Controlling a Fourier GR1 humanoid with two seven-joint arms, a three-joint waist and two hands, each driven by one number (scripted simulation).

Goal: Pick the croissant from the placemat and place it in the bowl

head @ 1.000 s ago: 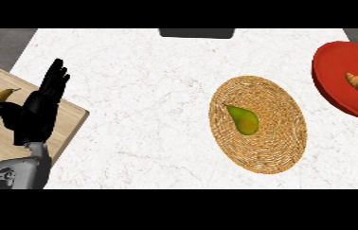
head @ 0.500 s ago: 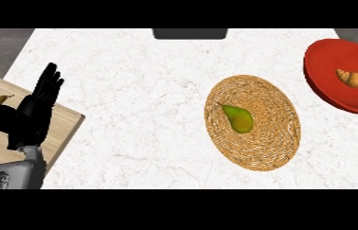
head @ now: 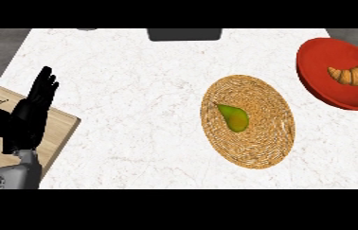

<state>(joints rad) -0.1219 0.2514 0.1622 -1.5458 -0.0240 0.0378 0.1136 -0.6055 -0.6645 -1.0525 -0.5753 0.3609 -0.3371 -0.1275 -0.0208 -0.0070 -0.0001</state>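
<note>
The croissant (head: 344, 75) is lying inside the red bowl (head: 315, 68), right of the placemat (head: 265, 144). A pear (head: 234, 117) is sitting on that placemat. The left hand (head: 29, 114) is resting far left of it, fingers (head: 45, 84) straight and holding nothing.

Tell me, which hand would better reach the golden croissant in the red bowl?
Probably right, though unseen: the golden croissant lies in the red bowl far right; the open left hand rests far left.

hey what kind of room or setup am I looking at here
Most likely a kitchen counter: a white marbled countertop carries a round woven straw placemat with a green pear on it, a red bowl holding a golden croissant, and a light wooden cutting board at the left edge.
</note>
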